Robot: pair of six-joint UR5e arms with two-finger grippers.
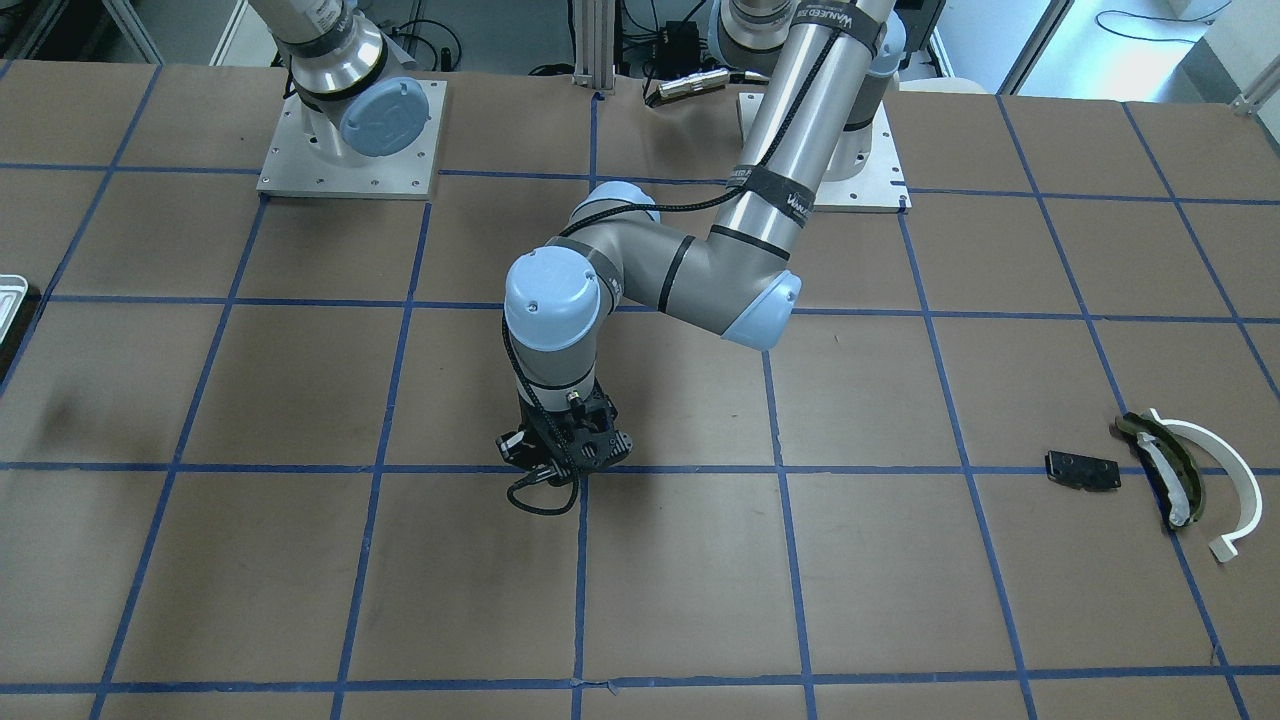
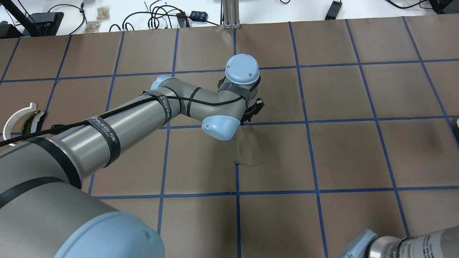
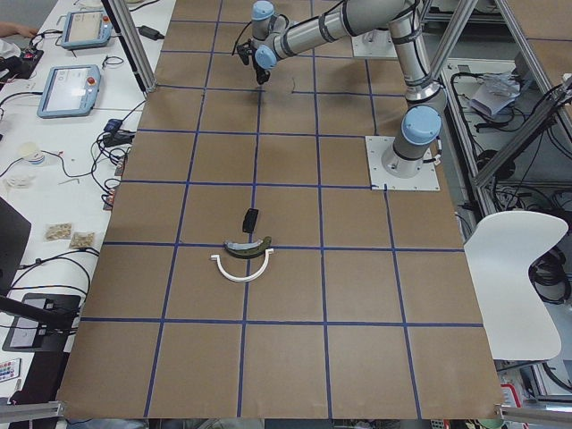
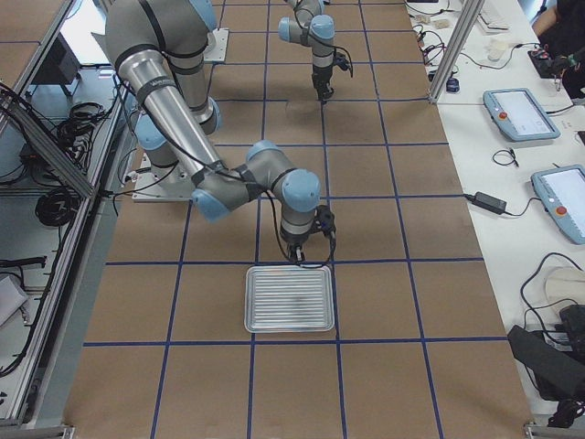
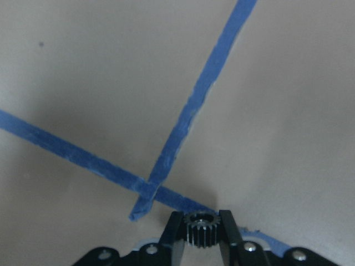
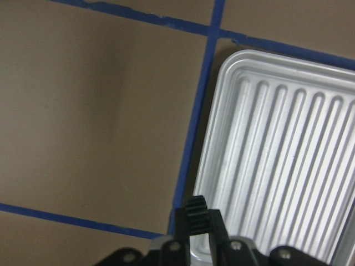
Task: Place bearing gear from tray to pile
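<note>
Seeing my left tool [image 5: 201, 220] clamped on bearing gear [image 5: 201, 233] over desk [image 5: 83, 83]; right tool [image 6: 195, 223] pinches second gear [image 6: 194, 210] by tray [image 6: 288, 155] edge.

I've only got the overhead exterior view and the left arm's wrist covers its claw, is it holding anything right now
Observer: Yes. The left wrist view shows a small toothed gear pinched in the left claw.
Operator: And the right arm? I only see its elbow in my bottom corner.
Observer: The right wrist view shows the right claw shut on a dark gear, by the rim of the tray.
Operator: I see a white arc at my left edge. Is that the whole pile?
Observer: No. The front-facing view shows a black plate lying apart from the white half-ring and the olive curved piece. In your view the arm hides it.
</note>
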